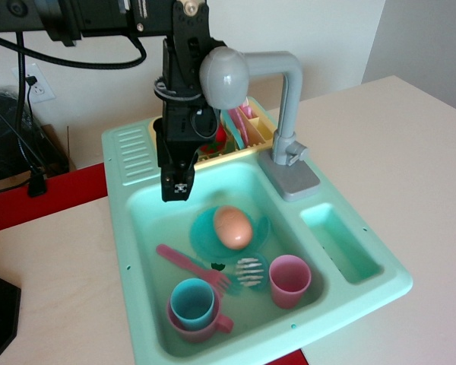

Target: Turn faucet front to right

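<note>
- No brand, label or readable writing shows anywhere; the only marking is a small black-and-white checkered patch near the tip of the gripper (178, 185).
- The grey faucet (283, 114) stands on its rectangular base at the back right rim of a mint-green toy sink (133, 228), which sits on a pale desk (410, 160).
- Its horizontal arm reaches left from the upright pipe, and the rounded head hangs above the back of the basin, facing the camera.
- The black robot arm comes in from the upper left and points down; the faucet head sits just right of the arm's body, seemingly against it, and well above the jaws.
- The jaws hang low over the basin's back left corner; whether they are open or closed cannot be told from this angle.
- In the basin lie an egg (232, 226) on a teal plate, a pink fork (191, 265), a pink cup (289, 280) and a blue cup (193, 301) nested in a pink mug.
- A yellow dish rack (251, 133) behind the basin holds a red tomato and upright pink and teal utensils.
</note>
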### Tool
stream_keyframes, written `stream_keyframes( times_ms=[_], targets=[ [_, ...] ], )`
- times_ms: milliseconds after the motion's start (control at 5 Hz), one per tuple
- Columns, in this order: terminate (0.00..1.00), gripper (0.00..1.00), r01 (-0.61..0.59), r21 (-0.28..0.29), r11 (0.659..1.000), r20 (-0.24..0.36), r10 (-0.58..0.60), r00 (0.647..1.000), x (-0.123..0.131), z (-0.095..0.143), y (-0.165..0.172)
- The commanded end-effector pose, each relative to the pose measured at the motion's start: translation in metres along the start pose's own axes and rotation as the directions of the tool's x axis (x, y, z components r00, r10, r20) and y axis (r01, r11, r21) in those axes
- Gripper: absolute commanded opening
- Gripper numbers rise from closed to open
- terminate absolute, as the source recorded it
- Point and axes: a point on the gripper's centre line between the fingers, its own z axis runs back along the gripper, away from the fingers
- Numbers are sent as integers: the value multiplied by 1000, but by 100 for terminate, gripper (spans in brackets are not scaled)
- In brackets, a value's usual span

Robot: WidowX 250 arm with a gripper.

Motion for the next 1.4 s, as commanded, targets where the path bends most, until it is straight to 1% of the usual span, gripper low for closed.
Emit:
stream_keyframes(
  times_ms=[0, 200, 400, 600, 800, 1000, 1200],
  targets=[
    [0, 100, -37, 48, 998, 71, 33, 997, -16, 24, -15],
    [0, 100, -157, 41, 987, 82, 154, 985, -35, 24, 1],
    [0, 100, -247, 44, 968, 75, 243, 967, -55, 19, 15],
    [0, 100, -268, 42, 963, 67, 265, 962, -67, 16, 18],
    [0, 100, -277, 42, 960, 85, 273, 958, -77, 16, 48],
    [0, 100, -346, 83, 935, 166, 329, 930, -97, 33, 47],
    [0, 100, -355, -80, 931, 165, 363, 917, -117, 31, 45]
  ],
)
